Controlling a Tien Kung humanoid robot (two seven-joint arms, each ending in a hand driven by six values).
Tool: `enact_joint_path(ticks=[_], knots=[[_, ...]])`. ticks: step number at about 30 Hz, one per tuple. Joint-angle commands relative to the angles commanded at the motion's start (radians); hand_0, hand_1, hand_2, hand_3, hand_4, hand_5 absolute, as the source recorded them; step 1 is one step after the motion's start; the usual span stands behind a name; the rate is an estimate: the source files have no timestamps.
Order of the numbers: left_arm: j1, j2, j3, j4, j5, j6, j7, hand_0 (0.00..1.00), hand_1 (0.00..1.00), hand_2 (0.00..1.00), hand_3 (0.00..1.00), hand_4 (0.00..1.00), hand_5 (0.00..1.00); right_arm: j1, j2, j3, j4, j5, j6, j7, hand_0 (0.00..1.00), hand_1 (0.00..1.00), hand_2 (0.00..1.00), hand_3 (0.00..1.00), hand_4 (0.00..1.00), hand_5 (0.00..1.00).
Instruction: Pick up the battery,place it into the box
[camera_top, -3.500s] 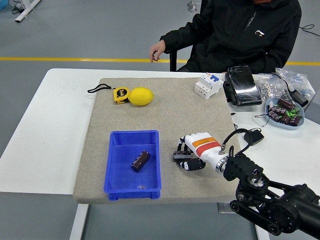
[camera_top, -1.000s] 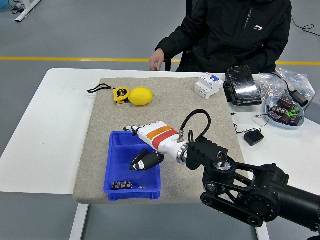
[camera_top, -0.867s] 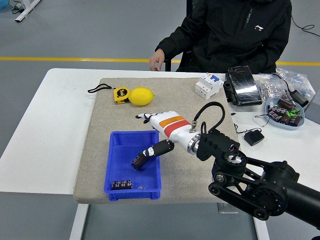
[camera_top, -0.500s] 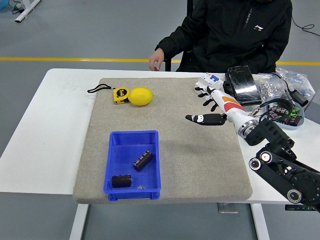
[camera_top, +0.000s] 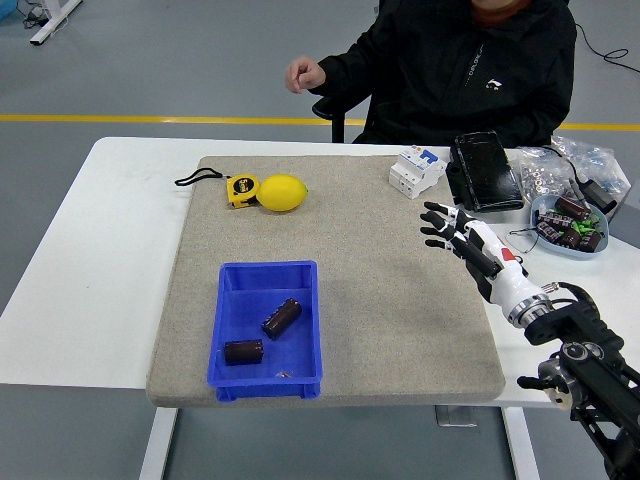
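Note:
A blue box (camera_top: 312, 330) sits on the grey mat at the front left. Two dark cylindrical batteries lie inside it, one (camera_top: 281, 318) near the middle and one (camera_top: 243, 352) toward the front left. My right hand (camera_top: 445, 228) is white with black fingers, spread open and empty, held over the mat's right edge, far to the right of the box. More batteries fill a clear bowl (camera_top: 569, 223) at the far right. My left arm is out of view.
A yellow lemon (camera_top: 282, 193) and a yellow tape measure (camera_top: 240, 189) lie at the mat's back left. A white breaker block (camera_top: 417, 171) and a black device (camera_top: 484, 173) stand at the back right. A person sits behind the table with one hand (camera_top: 303, 74) raised.
My right hand dropped a battery into the box, then pulled back to the right, open and empty. Two batteries now lie in the box. The person's hand has risen.

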Motion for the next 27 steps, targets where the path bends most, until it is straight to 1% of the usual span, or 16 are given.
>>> enact_joint_path(ticks=[4, 5, 9, 13, 16, 17, 22, 27], knots=[[0.008, -0.008, 0.001, 0.004, 0.003, 0.003, -0.009, 0.729, 0.696, 0.651, 0.583, 0.629, 0.544, -0.058, 0.023, 0.027, 0.009, 0.169, 0.024, 0.027, 0.873, 0.864, 0.882, 0.907, 0.998, 0.907], [0.009, -0.010, 0.005, 0.004, 0.001, 0.003, -0.011, 0.728, 0.695, 0.655, 0.584, 0.629, 0.544, -0.072, 0.028, 0.036, 0.012, 0.189, 0.027, 0.034, 0.900, 0.877, 0.892, 0.920, 0.998, 0.946], [0.012, -0.014, 0.017, 0.006, -0.005, 0.004, -0.018, 0.728, 0.695, 0.655, 0.584, 0.629, 0.544, -0.124, 0.042, 0.075, 0.025, 0.116, 0.032, 0.061, 0.900, 0.877, 0.892, 0.920, 0.998, 0.946], [0.015, -0.014, 0.026, 0.007, -0.011, 0.004, -0.023, 0.728, 0.700, 0.660, 0.584, 0.629, 0.543, -0.165, 0.042, 0.106, 0.043, 0.061, 0.033, 0.088, 0.897, 0.869, 0.888, 0.911, 0.998, 0.955], [0.019, -0.012, 0.043, 0.008, -0.028, 0.005, -0.029, 0.728, 0.700, 0.660, 0.584, 0.629, 0.543, -0.193, 0.039, 0.129, 0.053, 0.042, 0.030, 0.098, 0.897, 0.869, 0.888, 0.911, 0.998, 0.955], [0.020, -0.012, 0.050, 0.009, -0.035, 0.005, -0.032, 0.728, 0.701, 0.660, 0.584, 0.629, 0.544, -0.203, 0.038, 0.137, 0.056, 0.038, 0.031, 0.100, 0.873, 0.857, 0.878, 0.903, 0.998, 0.952], [0.032, -0.010, 0.096, 0.012, -0.087, 0.010, -0.049, 0.728, 0.701, 0.660, 0.584, 0.629, 0.544, -0.248, 0.038, 0.174, 0.068, 0.024, 0.037, 0.110, 0.873, 0.857, 0.878, 0.903, 0.998, 0.952], [0.049, -0.008, 0.093, 0.013, -0.077, 0.008, -0.050, 0.727, 0.701, 0.660, 0.584, 0.630, 0.544, -0.271, 0.044, 0.180, 0.076, 0.020, 0.044, 0.115, 0.863, 0.850, 0.870, 0.898, 0.998, 0.947]])
